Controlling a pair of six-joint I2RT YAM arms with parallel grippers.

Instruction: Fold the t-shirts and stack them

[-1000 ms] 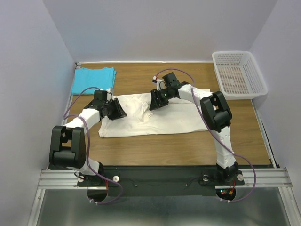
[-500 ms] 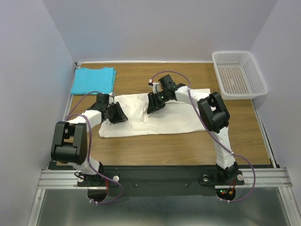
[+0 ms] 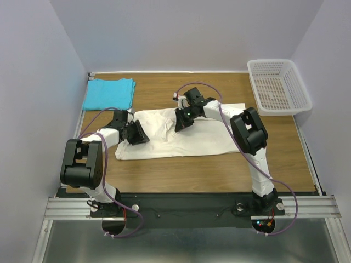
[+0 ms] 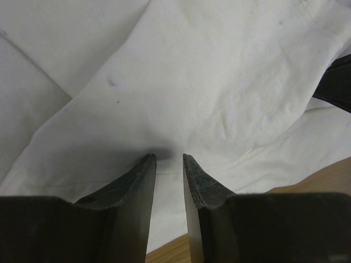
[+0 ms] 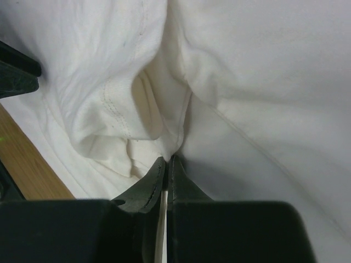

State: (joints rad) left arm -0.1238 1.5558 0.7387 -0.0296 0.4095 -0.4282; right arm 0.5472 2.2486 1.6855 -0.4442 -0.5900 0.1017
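— Left gripper (image 4: 169, 156) is the nearer one from where I stand. Its fingers are a little apart, tips pushed into a pucker at the left end of the cream-white t-shirt (image 3: 203, 137). I cannot tell whether any cloth is actually caught between them.
— And the right gripper (image 5: 166, 160)?
— Squeezed together on a thin fold of that same shirt, around the middle. The cloth bunches just ahead of the fingers.
— Where does the shirt lie?
— Wrinkled, across the middle of the tabletop (image 3: 208, 170), with a strip of bare wood between it and the arm bases.
— The other one?
— The turquoise t-shirt (image 3: 109, 93) is folded in the far left corner, well apart from the cream one. A white mesh basket (image 3: 277, 90) stands at the far right.
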